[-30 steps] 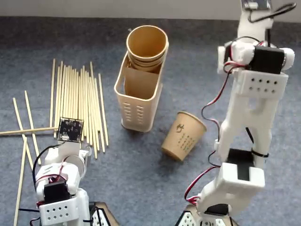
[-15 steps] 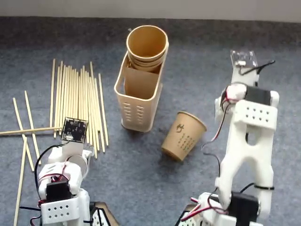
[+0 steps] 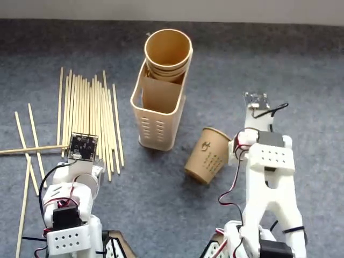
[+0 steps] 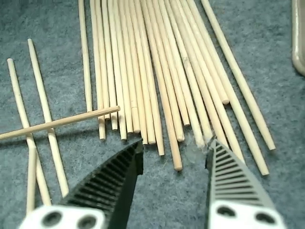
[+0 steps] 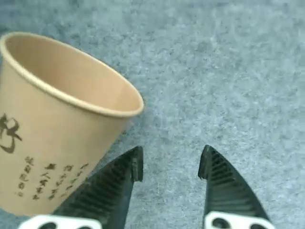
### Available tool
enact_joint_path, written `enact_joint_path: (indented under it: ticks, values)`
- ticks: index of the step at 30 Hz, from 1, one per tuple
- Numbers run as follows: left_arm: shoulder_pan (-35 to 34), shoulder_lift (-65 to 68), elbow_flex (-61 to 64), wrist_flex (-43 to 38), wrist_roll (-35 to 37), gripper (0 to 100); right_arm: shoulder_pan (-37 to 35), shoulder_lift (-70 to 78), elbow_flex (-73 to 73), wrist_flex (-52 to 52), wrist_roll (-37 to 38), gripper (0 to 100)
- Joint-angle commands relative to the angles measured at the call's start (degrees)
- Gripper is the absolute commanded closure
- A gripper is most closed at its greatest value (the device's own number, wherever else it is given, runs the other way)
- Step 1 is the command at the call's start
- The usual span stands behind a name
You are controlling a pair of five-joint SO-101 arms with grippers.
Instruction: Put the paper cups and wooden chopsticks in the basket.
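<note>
Right end effector (image 5: pixel 171 151) pulls back beside tipped paper cup (image 5: pixel 52 138) | jaws open, empty | cup likely light, crushable; grip rim gently

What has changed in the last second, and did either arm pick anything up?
The right arm pulled back toward its base, nearing the loose paper cup; its open jaws now sit just beside the cup's rim, holding nothing. The left arm stayed over the chopsticks, jaws open. The basket, stacked cups and loose cup are unmoved.
</note>
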Motion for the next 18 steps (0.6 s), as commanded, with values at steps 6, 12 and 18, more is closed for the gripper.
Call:
enact_joint_path:
  ticks: [6,12,18]
  values:
    - [3.03,-1.10,-0.48,2.20,-0.44,78,-0.92,-5.93,-4.44,3.30,-2.73,80.0]
    - [3.12,-1.10,-0.48,2.11,-0.44,78,-3.38,-5.41,-9.45,6.81,-3.69,80.0]
    - [3.21,-1.10,-0.40,2.37,-0.44,78,-8.48,0.84,-10.15,6.73,-9.67,80.0]
